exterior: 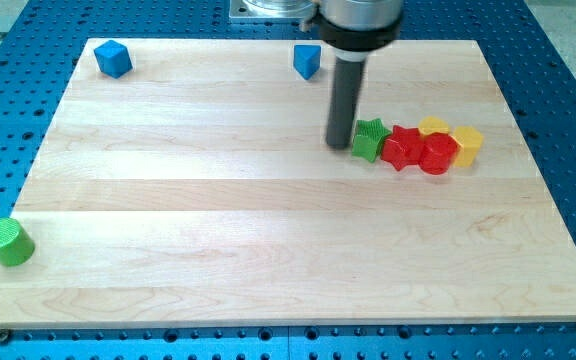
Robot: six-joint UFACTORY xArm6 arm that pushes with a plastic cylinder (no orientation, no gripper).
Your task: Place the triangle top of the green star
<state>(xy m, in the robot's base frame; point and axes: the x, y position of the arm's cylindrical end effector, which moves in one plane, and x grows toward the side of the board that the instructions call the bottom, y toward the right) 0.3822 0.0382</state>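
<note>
The green star (370, 139) lies right of the board's middle, at the left end of a tight cluster. The blue triangle (307, 61) sits near the board's top edge, up and to the left of the star. My tip (340, 144) rests on the board just left of the green star, touching or nearly touching its left side. The triangle is well apart from my tip, toward the view's top.
A red star (401, 148), a red round block (435, 154) and two yellow blocks (432, 126) (467, 144) crowd the green star's right side. A blue cube (113, 58) lies at top left. A green cylinder (7, 242) stands at the board's left edge.
</note>
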